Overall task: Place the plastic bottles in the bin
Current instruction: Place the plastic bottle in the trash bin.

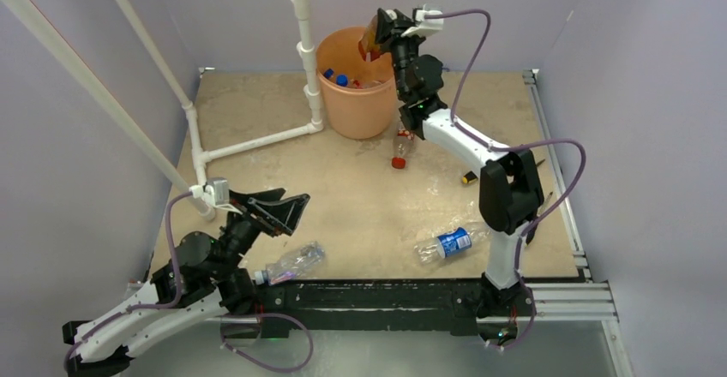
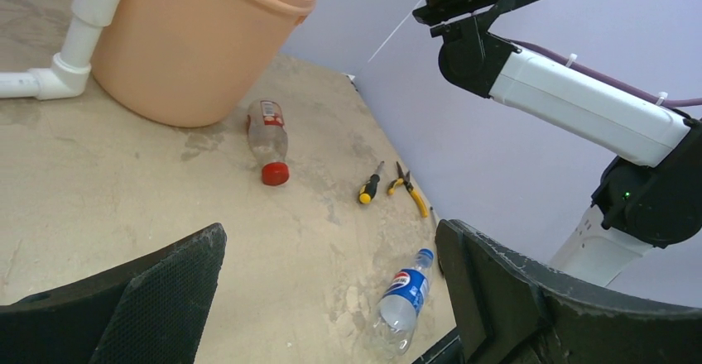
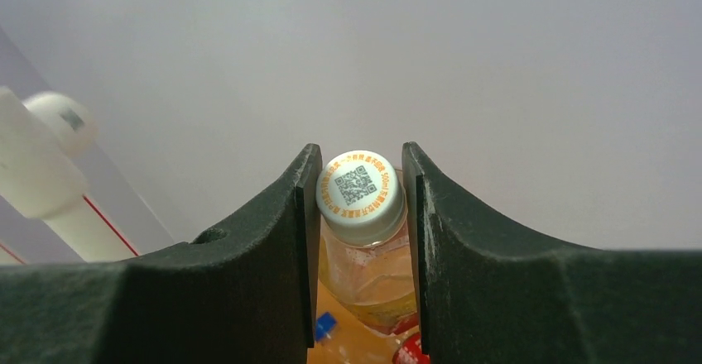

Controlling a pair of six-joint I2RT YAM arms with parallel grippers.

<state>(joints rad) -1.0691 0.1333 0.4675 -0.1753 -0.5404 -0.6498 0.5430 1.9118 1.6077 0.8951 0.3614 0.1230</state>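
Note:
The bin [image 1: 356, 94] is a round orange bucket at the back of the table, and blue-capped plastic bottles [image 1: 336, 77] lie inside it. Above its rim my right gripper [image 1: 383, 30] is shut on an amber-labelled bottle [image 1: 369, 43]. In the right wrist view the fingers [image 3: 281, 240] clamp just below its white cap [image 3: 360, 186], over the bin's inside. On the table lie a red-capped bottle [image 1: 400, 147], a Pepsi bottle [image 1: 446, 244] and a clear bottle [image 1: 291, 263]. My left gripper [image 1: 274, 208] hangs open and holds nothing, above and left of the clear bottle.
A white pipe frame [image 1: 257, 141] stands left of the bin and runs across the table's back left. A yellow-handled screwdriver [image 2: 370, 184] and pliers [image 2: 410, 189] lie near the right edge. The right arm [image 2: 579, 99] reaches over the red-capped bottle [image 2: 267, 136].

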